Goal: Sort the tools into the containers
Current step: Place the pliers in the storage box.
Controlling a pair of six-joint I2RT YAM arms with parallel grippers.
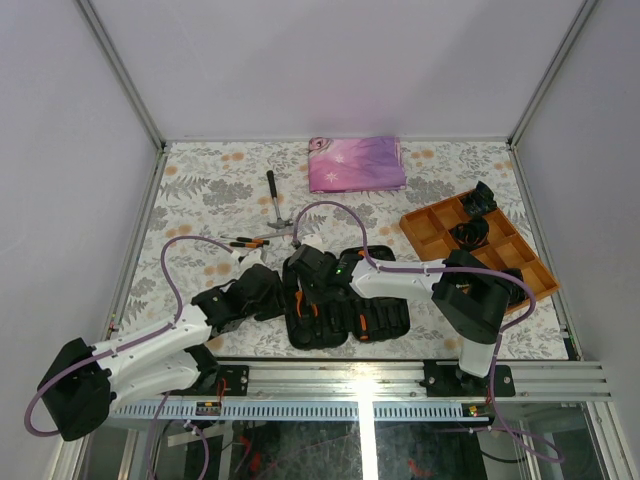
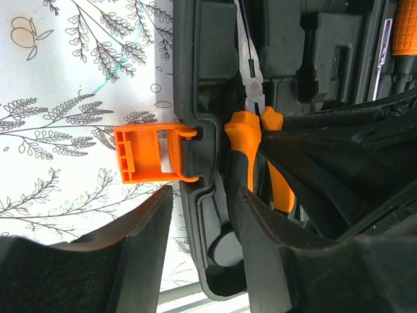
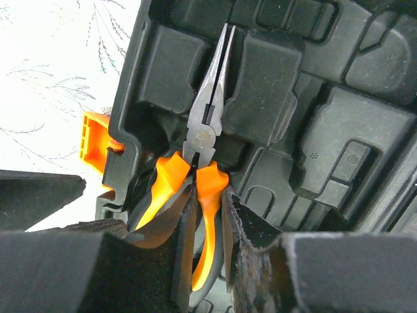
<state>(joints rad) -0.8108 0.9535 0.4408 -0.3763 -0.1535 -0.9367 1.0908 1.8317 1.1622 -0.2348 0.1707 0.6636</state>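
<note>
Closest to the lens, the right claw [image 3: 210, 195] is clenched on one orange handle of the needle-nose pliers [image 3: 203, 137]. The pliers lie in a moulded slot of the open black case [image 3: 326, 130]. Their long axis runs almost straight up the right wrist view, with the closed nose toward the upper edge, leaning slightly right, and the handles toward the bottom. The left claw [image 2: 203, 195] is released. It straddles the case wall beside the orange latch [image 2: 140, 153], one finger outside and one inside. From above, the case sits at lower centre of a floral-printed surface [image 1: 200, 190], pale with grey leaves and orange blooms. A hammer [image 1: 272, 198] lies at upper centre, its head toward the arms, with orange-and-black hand tools [image 1: 252, 242] just below it. A pink cloth [image 1: 356, 163] is at the top and an orange tray [image 1: 430, 232] at right. Pale walls [image 1: 330, 60] and metal posts [image 1: 120, 70] close in the scene.
</note>
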